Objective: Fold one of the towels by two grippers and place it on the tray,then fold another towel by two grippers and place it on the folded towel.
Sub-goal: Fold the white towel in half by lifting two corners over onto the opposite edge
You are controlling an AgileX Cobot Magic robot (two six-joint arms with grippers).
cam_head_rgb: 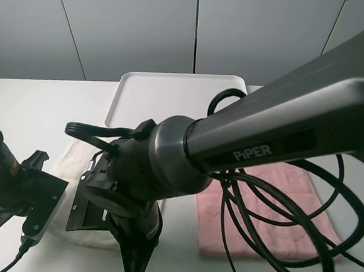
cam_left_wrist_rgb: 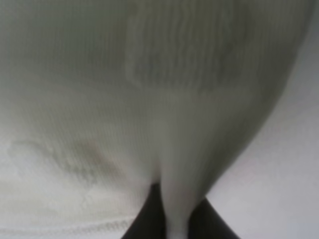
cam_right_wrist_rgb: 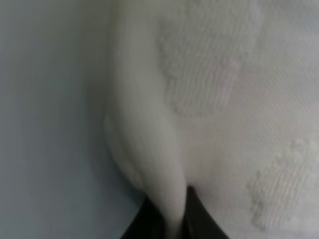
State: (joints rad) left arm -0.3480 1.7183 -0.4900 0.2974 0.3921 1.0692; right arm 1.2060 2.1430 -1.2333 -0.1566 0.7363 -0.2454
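- Nearest, the left gripper [cam_left_wrist_rgb: 172,226] is clamped on a pinched ridge of the cream towel [cam_left_wrist_rgb: 149,74]. Black fingers [cam_left_wrist_rgb: 143,226] are seen on either side of the cloth.
- The right gripper [cam_right_wrist_rgb: 172,224] is likewise closed on a raised fold of the same towel. Bare table [cam_right_wrist_rgb: 45,124] is seen just beside the pinch.
- The cream towel is spread on the near left of the table and is largely hidden under the right arm [cam_head_rgb: 263,142] in the high view. Its long axis cannot be told. Both pinches are judged to sit on its near edge, one toward each side.
- The pink towel [cam_head_rgb: 270,212] is laid flat to the right of the cream one, with no gripper on it.
- The tray [cam_head_rgb: 172,94], white and bare, is found just beyond the cream towel's far edge. The fold is therefore judged to run away from the grippers, with the near edge lifted and carried toward the tray side.
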